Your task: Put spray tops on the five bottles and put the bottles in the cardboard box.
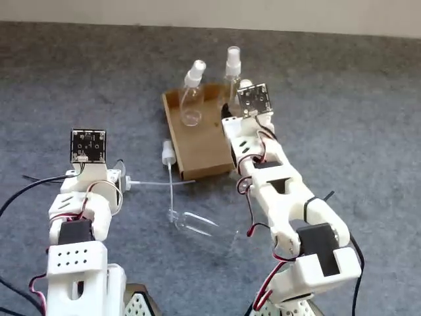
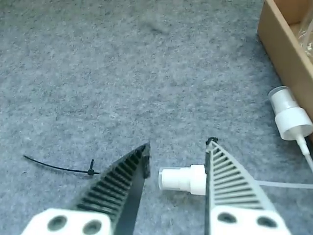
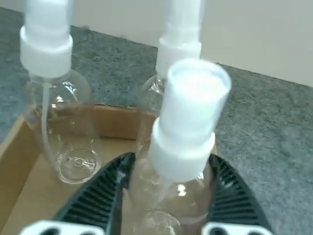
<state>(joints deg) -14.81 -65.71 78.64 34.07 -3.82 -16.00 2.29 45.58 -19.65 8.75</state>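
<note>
Grey carpet (image 1: 342, 99) covers the table, and the cardboard box (image 1: 207, 155) sits at the far middle. The right gripper (image 3: 171, 159) is over the box's far right corner, its fingers opening around the body of a capped bottle (image 3: 188, 122). Another capped bottle (image 3: 54, 98) stands in the box to its left, and a third capped bottle (image 3: 181, 49) stands just beyond it on the far side.

The step in hand looks like setting the bottle down. It should go down straight and upright, and the fingers should open fully only once the base rests on the cardboard. The neighbours are near enough to be knocked as the fingers spread. Open room for backing out lies upward and toward the near right, over the box wall.

The left gripper (image 2: 177, 147) is low over the carpet at the near left, fingers spread. A loose spray top (image 2: 182, 178) lies on the carpet below them, and its dip tube (image 1: 164, 182) runs right toward the box's near edge. A grasp on the white collar, not the tube, seems safest.

A second spray top (image 2: 288, 115) lies just beside the box's near left corner. An uncapped bottle (image 1: 204, 227) lies on its side between the arms. A black cable tie (image 2: 58, 168) lies on the carpet near the left gripper.
</note>
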